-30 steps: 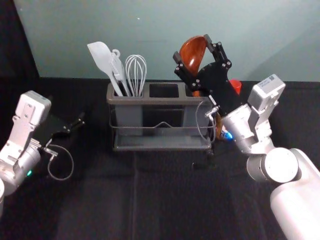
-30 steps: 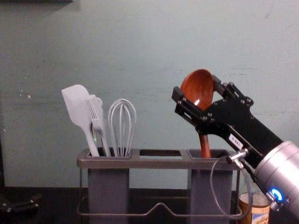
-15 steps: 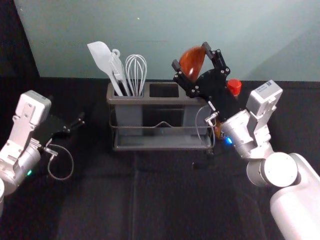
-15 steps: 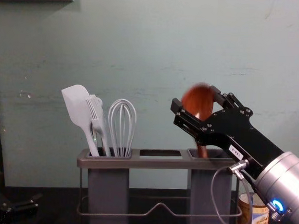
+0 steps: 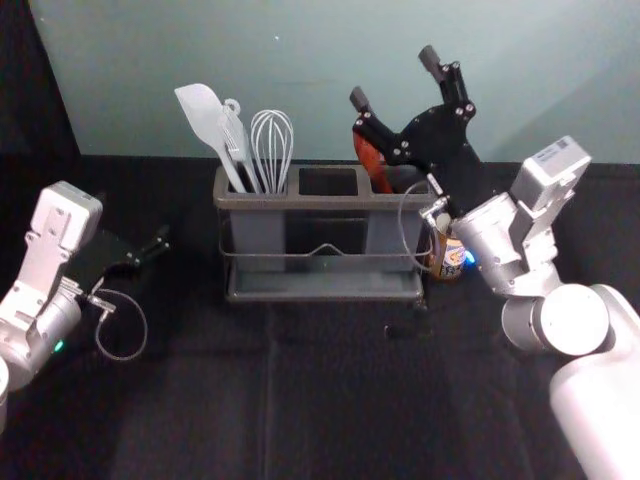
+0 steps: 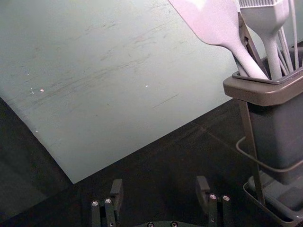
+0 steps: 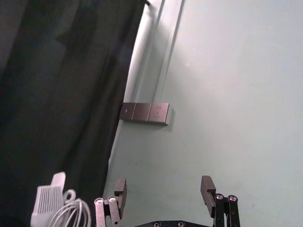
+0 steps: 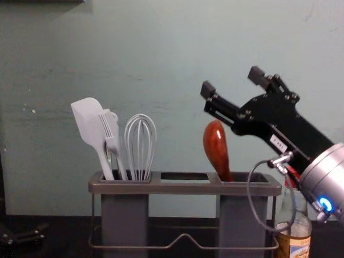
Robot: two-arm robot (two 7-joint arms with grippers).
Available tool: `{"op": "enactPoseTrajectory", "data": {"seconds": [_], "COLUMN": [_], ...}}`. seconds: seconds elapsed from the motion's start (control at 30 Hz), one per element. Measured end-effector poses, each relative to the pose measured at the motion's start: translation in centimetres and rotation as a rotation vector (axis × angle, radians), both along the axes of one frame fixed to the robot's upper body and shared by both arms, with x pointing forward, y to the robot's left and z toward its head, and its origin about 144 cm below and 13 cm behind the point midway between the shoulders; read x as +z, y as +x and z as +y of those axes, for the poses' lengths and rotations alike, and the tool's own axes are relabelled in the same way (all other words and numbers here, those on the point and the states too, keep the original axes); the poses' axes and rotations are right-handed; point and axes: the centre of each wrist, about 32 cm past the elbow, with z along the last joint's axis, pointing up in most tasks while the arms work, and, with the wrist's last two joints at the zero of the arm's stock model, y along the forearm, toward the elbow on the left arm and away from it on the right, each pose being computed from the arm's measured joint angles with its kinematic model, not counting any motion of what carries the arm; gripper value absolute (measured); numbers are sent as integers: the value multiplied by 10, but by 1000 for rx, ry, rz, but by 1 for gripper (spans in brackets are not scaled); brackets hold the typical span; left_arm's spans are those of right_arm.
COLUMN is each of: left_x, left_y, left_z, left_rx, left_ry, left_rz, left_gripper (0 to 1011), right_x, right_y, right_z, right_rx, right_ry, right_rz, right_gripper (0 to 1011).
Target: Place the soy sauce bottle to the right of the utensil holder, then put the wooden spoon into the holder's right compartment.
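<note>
Near side: I'm looking over the dark surface point(image 5: 330, 400). Farther in, the soy sauce bottle point(image 8: 292, 248) is standing upright just beside the right end of the utensil holder point(image 5: 325, 202), partly behind my right arm; I'm not able to tell whether bottle and holder are touching. My left tool point(image 5: 132, 222) is idling over the surface's left side, jaws well apart. The holder is standing near the middle of the surface's far edge, its left compartment holding a spatula point(image 8: 88, 121) and a whisk point(image 8: 140, 147). The wooden spoon point(image 8: 217, 145) is resting in the right compartment, bowl up, leaning left. My right tool point(image 5: 395, 80) is hanging above it, released, jaws spread wide. At the back, the pale wall point(image 8: 175, 60) is rising past the far edge.
</note>
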Motion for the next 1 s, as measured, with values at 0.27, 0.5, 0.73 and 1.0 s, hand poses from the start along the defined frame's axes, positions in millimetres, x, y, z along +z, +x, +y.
{"op": "enactPoseTrajectory", "data": {"seconds": [0.27, 0.5, 0.73, 1.0], "left_x": [0, 0, 0, 0], "left_y": [0, 0, 0, 0], "left_z": [0, 0, 0, 0], "left_rx": [0, 0, 0, 0], "left_ry": [0, 0, 0, 0], "left_rz": [0, 0, 0, 0], "left_gripper": [1005, 1005, 1005, 1005], "right_x": [12, 17, 10, -3], "right_y": [-4, -12, -24, -32], "right_z": [-13, -33, -57, -74], "right_rx": [-38, -130, -286, -384], "right_ry": [10, 18, 47, 44], "right_rz": [-35, -80, -100, -96], "right_gripper": [1002, 1002, 1002, 1002]}}
